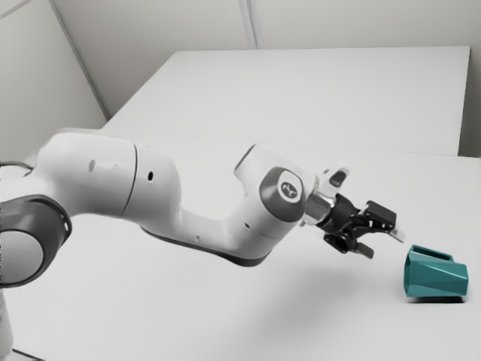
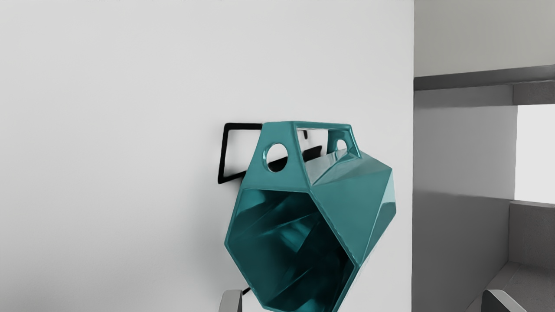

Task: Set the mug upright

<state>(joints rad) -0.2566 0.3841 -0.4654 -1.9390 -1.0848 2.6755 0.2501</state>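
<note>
While the teal mug (image 2: 347, 199) lies sideways, mouth facing the pincer (image 1: 382, 244), interior (image 2: 290, 255) shadowed

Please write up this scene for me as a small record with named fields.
object: mug
colour: teal
shape: faceted, with an angular handle
pose: lying on its side, handle uppermost
mouth: facing toward the hand
support: white table
hand: open, fingers well apart, above the table and short of the mug
contact: none between hand and mug
task status: mug not yet upright
</note>
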